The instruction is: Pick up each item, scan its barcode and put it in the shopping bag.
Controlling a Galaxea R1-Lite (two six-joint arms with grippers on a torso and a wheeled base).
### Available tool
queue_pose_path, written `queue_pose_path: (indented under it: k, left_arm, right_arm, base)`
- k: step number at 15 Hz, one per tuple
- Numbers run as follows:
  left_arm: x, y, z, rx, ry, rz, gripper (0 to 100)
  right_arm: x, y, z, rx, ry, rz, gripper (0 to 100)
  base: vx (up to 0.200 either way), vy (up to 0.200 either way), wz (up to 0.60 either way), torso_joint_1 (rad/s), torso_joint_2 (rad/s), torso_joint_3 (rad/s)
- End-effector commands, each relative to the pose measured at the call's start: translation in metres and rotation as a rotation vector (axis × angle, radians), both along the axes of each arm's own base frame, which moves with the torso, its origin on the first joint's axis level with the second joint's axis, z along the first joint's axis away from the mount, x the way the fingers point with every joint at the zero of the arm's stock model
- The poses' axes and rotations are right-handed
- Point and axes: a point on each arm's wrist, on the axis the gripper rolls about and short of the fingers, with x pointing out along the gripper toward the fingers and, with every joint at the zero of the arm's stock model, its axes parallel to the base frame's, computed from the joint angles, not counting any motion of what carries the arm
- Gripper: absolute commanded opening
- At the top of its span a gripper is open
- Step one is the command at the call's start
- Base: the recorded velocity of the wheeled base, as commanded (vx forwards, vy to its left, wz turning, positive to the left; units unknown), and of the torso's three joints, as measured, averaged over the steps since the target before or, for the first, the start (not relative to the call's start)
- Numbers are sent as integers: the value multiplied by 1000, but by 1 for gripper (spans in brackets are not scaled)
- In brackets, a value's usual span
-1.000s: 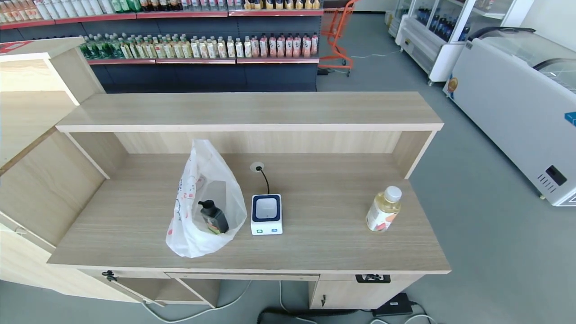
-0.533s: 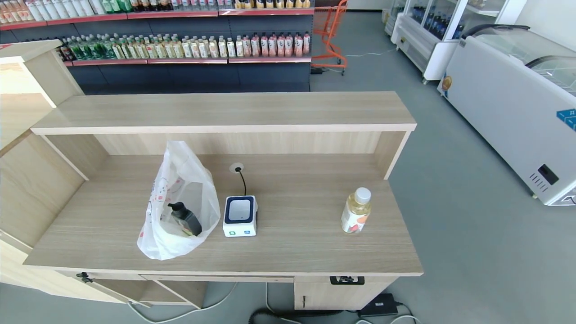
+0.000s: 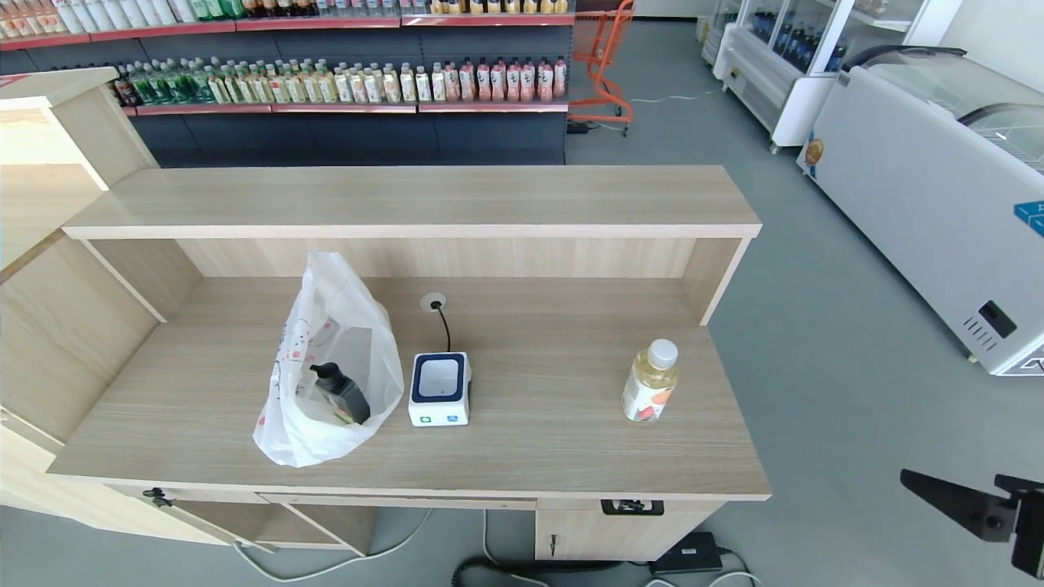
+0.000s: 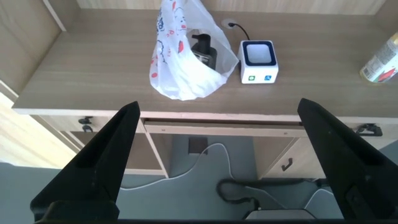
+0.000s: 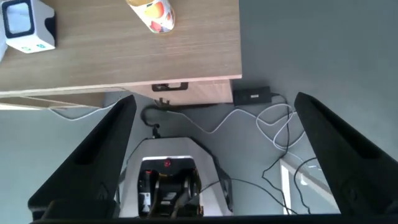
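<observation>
We've got the left gripper [image 4: 217, 104] hanging in front of the wooden counter [image 4: 81, 87], its two dark fingers [image 4: 99, 162] spread wide with nothing between them. Out beyond those fingertips, inside the span of the two fingers, the white shopping bag [image 4: 180, 68] sits slumped on the counter with its mouth open, and we can see a dark pump bottle [image 4: 202, 50] leaning inside it. Just beside the bag, towards the finger on the robot's right, stands the small white barcode scanner [image 4: 258, 59], window up, its black cable [image 3: 443, 326] running back to a hole in the counter top. Over to the right gripper [image 5: 214, 98]: its fingers [image 5: 93, 155] are wide apart too and hold nothing, and the head view catches one as a dark wedge low over the grey floor [image 3: 856, 408], off the counter's front right corner. Ahead of these fingertips and well apart from them, the drink bottle [image 3: 650, 381] stands upright on the counter, with a white cap, pale yellow liquid and an orange-and-white label. Bare wood lies between it and the scanner. Under the counter's edge, within the right fingers' span, a black power brick [image 5: 252, 94] and loose cables [image 5: 273, 130] lie on the floor. Behind the counter we see shelves of bottles [image 3: 342, 81], an orange trolley [image 3: 608, 65] and a white chest freezer [image 3: 922, 187].
</observation>
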Motion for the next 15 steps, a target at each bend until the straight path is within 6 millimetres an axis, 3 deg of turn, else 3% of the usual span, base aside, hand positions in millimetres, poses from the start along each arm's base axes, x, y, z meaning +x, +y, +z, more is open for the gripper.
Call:
queue_pose_path:
  k: [1, 4, 8, 11, 15]
  left_arm:
    - [0, 0, 0, 0, -1, -1, 100]
    - [0, 0, 0, 0, -1, -1, 100]
    - [0, 0, 0, 0, -1, -1, 100]
    - [0, 0, 0, 0, -1, 1, 100]
    - [0, 0, 0, -1, 0, -1, 100]
  right_arm:
    - [94, 19, -77, 2, 238, 56, 100]
    - [127, 37, -107, 12, 181, 110, 100]
    - [150, 59, -133, 7, 112, 179, 100]
    - [166, 68, -147, -12, 22, 208, 100]
    - [197, 73, -149, -30, -93, 158, 100]
  base:
    - [0, 0, 0, 0, 0, 0]
    - [0, 0, 0, 0, 0, 0]
    - [0, 0, 0, 0, 0, 0]
    - [0, 0, 0, 0, 0, 0]
    - [0, 0, 0, 0, 0, 0]
